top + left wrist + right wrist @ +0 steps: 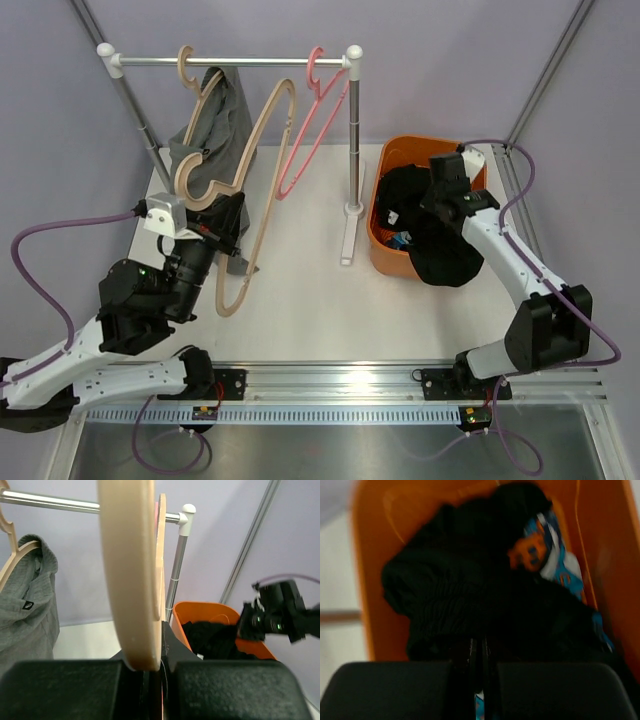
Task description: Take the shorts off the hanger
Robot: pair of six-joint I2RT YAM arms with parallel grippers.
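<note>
left arm (130,310): rises from its base at the near left and leans toward the far side, wrist level.
left hand (152,672): fingers pressed together, clamping the neck of a wooden hanger (130,580).
right arm (510,250): elbow at the near right, forearm angled far and left.
right hand (480,650): tipped downward, fingers closed together.

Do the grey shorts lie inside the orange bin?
No, the grey shorts hang on a wooden hanger at the rail, apart from the orange bin.
</note>
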